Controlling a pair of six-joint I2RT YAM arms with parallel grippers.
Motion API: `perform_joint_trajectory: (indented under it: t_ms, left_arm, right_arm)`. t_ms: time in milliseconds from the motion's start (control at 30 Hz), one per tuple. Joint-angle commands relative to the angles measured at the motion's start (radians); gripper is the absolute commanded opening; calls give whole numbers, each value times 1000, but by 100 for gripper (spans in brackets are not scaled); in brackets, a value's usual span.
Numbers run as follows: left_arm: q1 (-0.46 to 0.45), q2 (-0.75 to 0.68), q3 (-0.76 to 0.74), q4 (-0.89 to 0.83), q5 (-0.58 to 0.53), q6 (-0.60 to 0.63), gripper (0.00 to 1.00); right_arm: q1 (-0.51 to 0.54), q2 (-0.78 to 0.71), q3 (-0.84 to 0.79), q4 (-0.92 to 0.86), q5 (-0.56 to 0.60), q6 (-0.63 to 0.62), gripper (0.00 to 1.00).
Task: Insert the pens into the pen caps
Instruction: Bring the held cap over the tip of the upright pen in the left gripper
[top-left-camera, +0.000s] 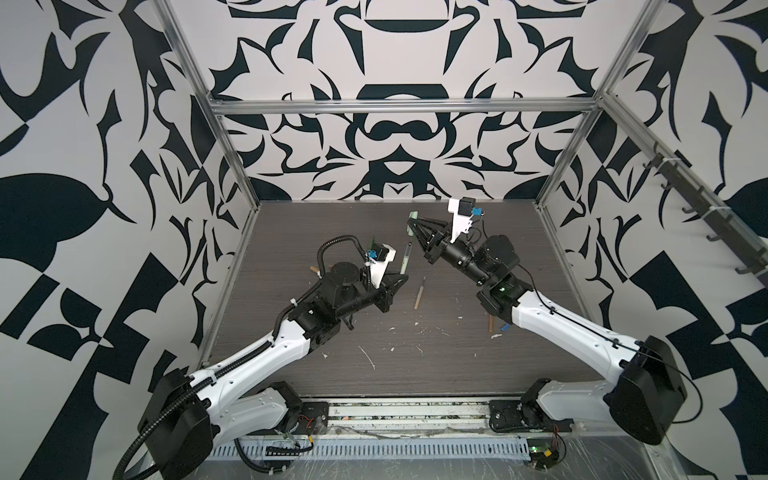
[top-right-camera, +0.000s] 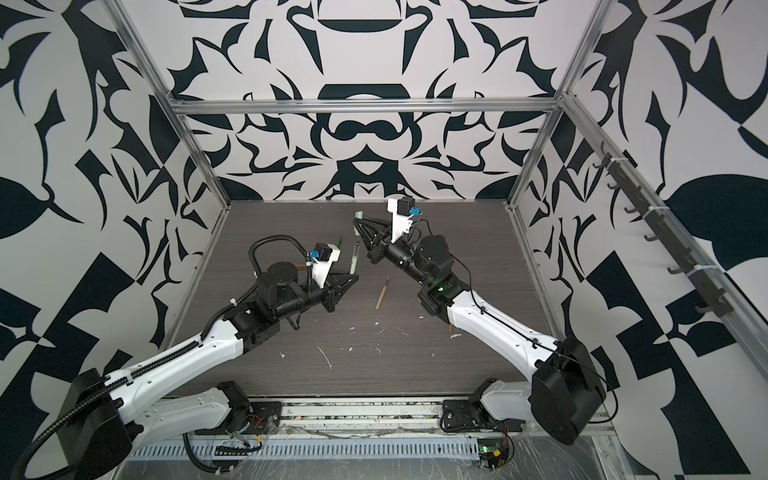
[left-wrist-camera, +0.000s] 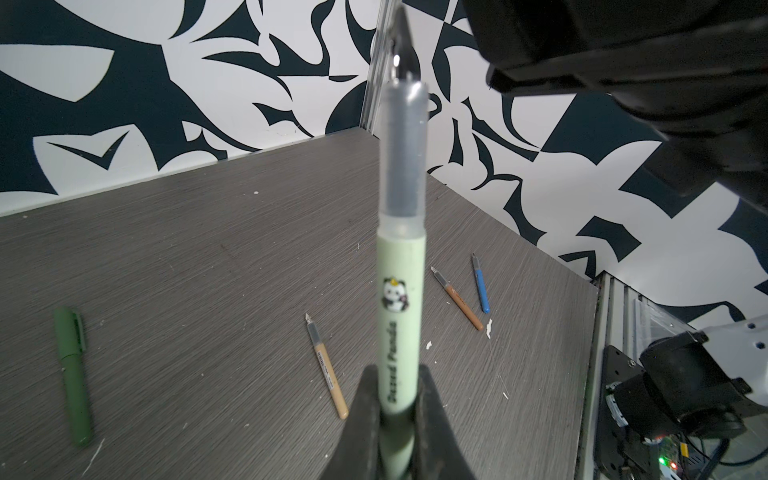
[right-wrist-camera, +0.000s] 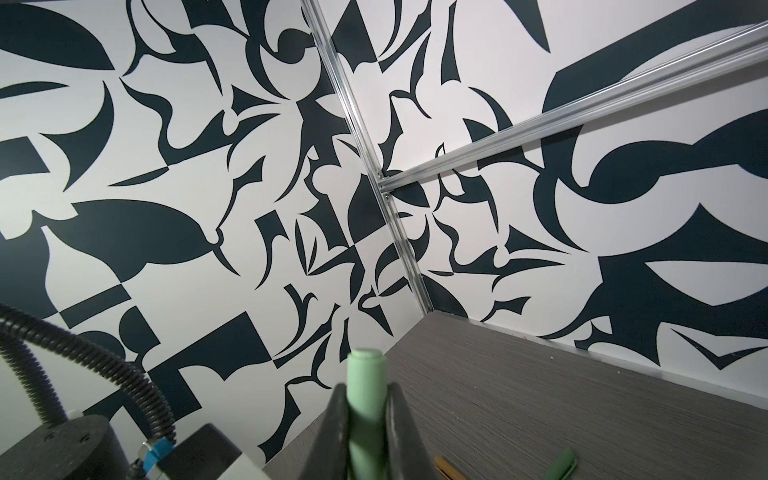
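Left pincer (left-wrist-camera: 398, 376): pinching pale green pen (left-wrist-camera: 401, 266) by its barrel (nib bare), above worktop (left-wrist-camera: 187, 257)
Right pincer (right-wrist-camera: 365, 399): pinching pale green cap (right-wrist-camera: 365, 370), apart from the pen
Worktop: tan pen (left-wrist-camera: 328, 374) lying loose

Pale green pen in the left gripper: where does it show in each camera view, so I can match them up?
Top views: in both, the pale green pen sits near the middle, sticking out of the left gripper.
Left wrist: it fills the centre, nib pointing up in the picture.
Right wrist: not in it; only the pale green cap shows.
Landmark: the tan pen lying flat nearby, absent from the right wrist view.
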Motion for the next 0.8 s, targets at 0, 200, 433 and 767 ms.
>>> perform_joint_trajectory:
  t_ms: [0, 200, 433, 767]
  left_arm:
    - [-2, -18, -1, 28, 5, -5, 0]
    - [-2, -15, 0, 28, 1, -6, 0]
    - [-3, -15, 0, 27, 0, -7, 0]
    - [-3, -12, 1, 28, 0, -12, 0]
  right_arm:
    - [6, -31, -7, 53, 0, 19, 4]
    - [7, -28, -27, 57, -10, 38, 4]
    - [8, -38, -53, 62, -15, 55, 4]
    - [7, -48, -82, 93, -26, 106, 4]
